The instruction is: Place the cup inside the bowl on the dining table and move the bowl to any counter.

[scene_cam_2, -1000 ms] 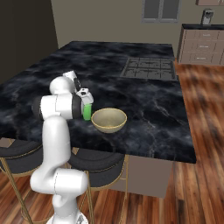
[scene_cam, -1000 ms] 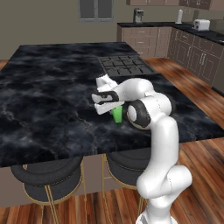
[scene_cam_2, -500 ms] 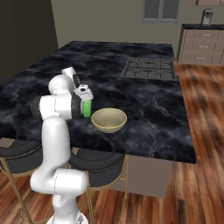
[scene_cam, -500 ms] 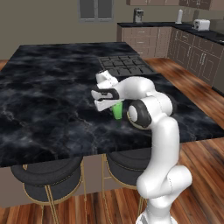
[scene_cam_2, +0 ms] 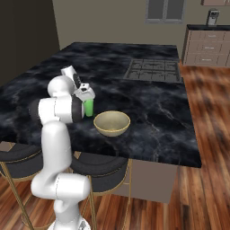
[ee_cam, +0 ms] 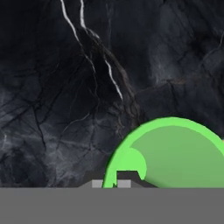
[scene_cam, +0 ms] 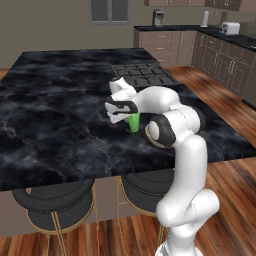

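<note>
Green cup (scene_cam: pixel 134 123) upright, long axis vertical, open mouth up, wider at the rim than the base. Held just above the black marble worktop (scene_cam: pixel 60 115) of the dining table, near its front edge. Fingers (scene_cam: pixel 131 113) pinching the cup at the rim, one inside the mouth, seen at the lower edge of the hand view against the green rim (ee_cam: pixel 127 162). Tan bowl (scene_cam_2: pixel 111 123) resting on the worktop just beside the cup (scene_cam_2: pixel 88 108), apart from it, mouth up, nearer the table's edge. Cooktop (scene_cam_2: pixel 155 70) well beyond both.
</note>
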